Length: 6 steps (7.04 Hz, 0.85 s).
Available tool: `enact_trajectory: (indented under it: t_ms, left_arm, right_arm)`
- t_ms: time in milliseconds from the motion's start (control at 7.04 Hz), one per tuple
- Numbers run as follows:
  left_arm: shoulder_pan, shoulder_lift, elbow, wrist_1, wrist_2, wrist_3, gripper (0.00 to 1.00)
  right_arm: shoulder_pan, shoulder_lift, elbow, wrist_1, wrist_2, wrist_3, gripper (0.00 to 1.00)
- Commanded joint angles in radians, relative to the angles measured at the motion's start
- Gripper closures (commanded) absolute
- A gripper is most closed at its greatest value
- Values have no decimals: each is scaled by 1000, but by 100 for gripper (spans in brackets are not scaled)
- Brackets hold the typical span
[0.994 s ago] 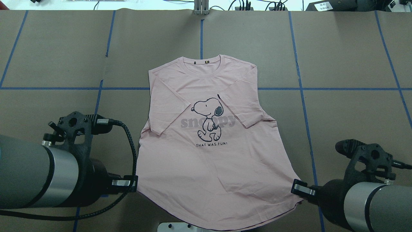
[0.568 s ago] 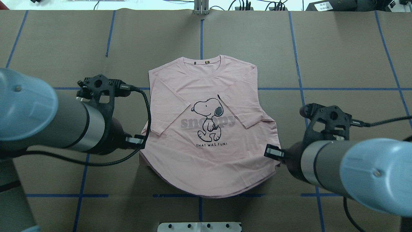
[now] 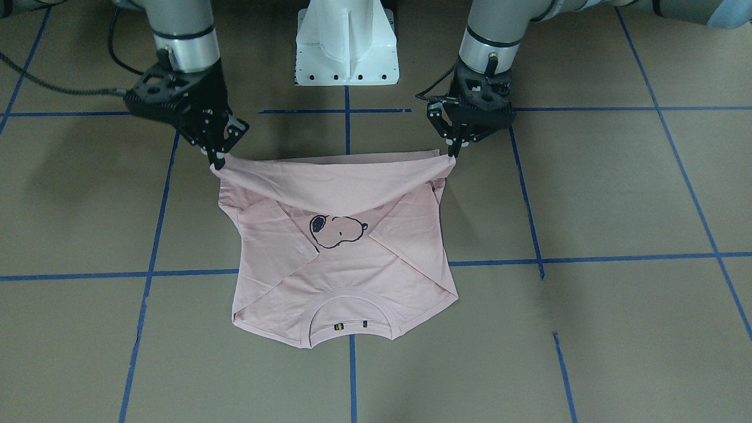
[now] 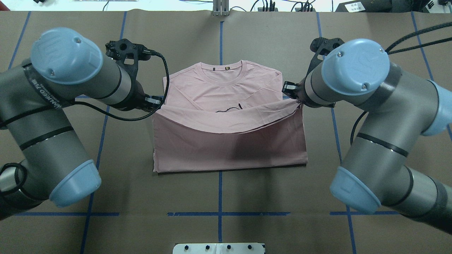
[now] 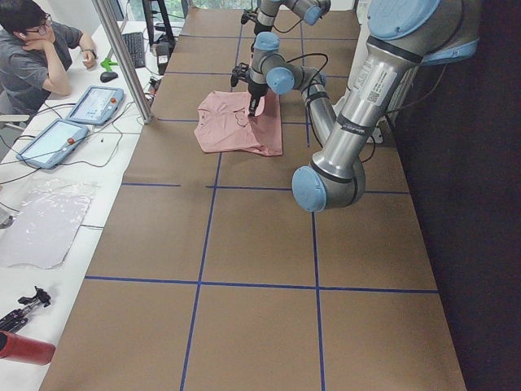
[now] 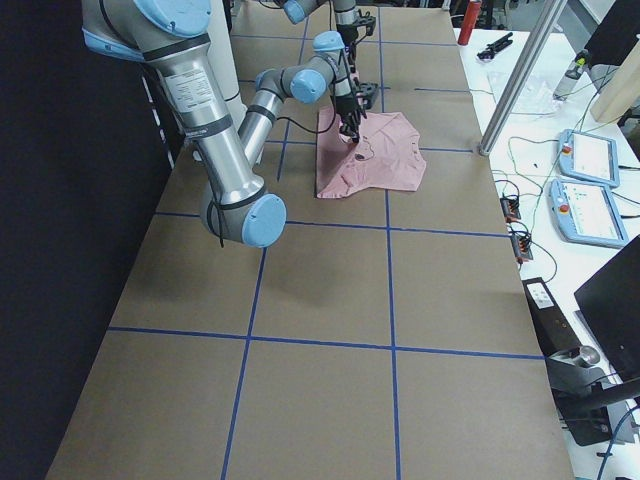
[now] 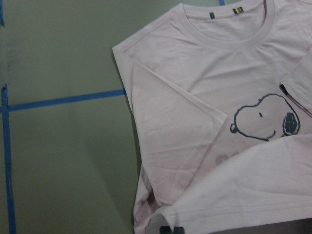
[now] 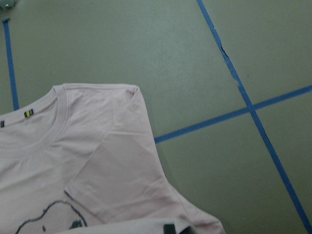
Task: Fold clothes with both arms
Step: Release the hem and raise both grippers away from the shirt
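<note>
the pale pink t-shirt lies mid-bench on brown paper, collar toward the far edge, its lower half doubled up over the front so the plain back faces the overhead camera. the raised hem hides most of the dog print: only the head shows from across the bench and a thin black stroke from overhead, while the grey lettering is no more than a faint smudge in the left wrist view. both wrist views cut the fingertips off at their bottom edge, leaving a dark sliver against cloth. the left pincer is pinched tight on one hem corner and the right pincer on the other, the hem hanging between them in a shallow curve above the shirt's chest. the left arm and right arm reach forward on either side, elbows bent, wrists turned in toward the shirt's edges, fingers pointing down. in the side views the pincers are too small to read. a person, cut off at the frame's corner, sits beyond the bench's far edge.
</note>
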Motion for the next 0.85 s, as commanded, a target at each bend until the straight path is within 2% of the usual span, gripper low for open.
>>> enact_trajectory:
  t_ms: [0,284,426,568,710]
  left_arm:
    - [-60,-24,109,-65,2,51,100]
    - [-87,-73,313,-218,6,63,100]
    - [-104,-112,478,-361,41,67,100]
    - [-135,-170,665,-484,46,76,74]
    - [-159,-193,775,-564,51,153,1]
  right_arm:
    - [67,68,-207,107,15,-44,100]
    - [92,159,-368,122,16,-59,100]
    - [108,208,-547,280,15,-73,100]
    - [137,283,-793,458,15,-116,100]
    - [173,303,-938,566,21,-190,32]
